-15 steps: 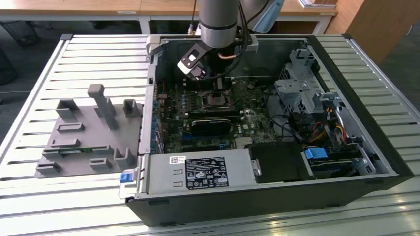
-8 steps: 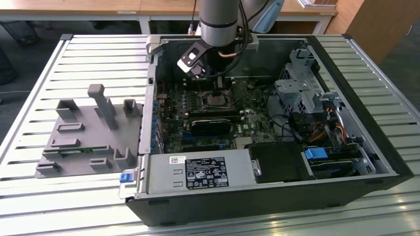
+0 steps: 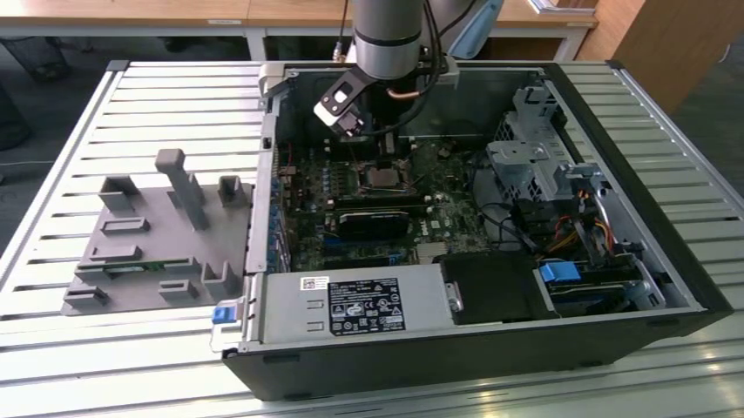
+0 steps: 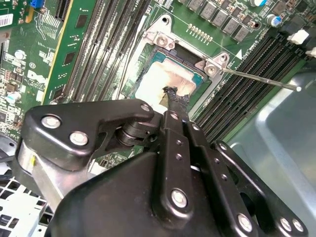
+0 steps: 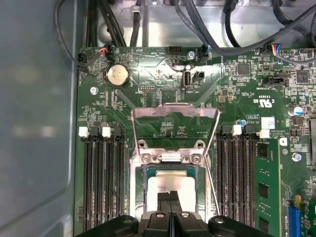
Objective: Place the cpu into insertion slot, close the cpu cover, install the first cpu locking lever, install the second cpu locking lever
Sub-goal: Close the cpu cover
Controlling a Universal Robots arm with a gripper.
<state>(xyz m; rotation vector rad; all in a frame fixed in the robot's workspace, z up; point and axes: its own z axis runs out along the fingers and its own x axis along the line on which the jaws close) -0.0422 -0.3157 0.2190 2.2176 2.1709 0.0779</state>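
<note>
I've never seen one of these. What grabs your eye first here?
A robot arm reaches down into an open computer case on a slatted table. Its gripper, fingertips together, is right over the silvery cpu lying in the insertion slot, with the cpu cover swung open.

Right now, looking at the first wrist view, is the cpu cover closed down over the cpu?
No: the cpu cover stands swung open away from the cpu, whose pale face lies uncovered.
</note>
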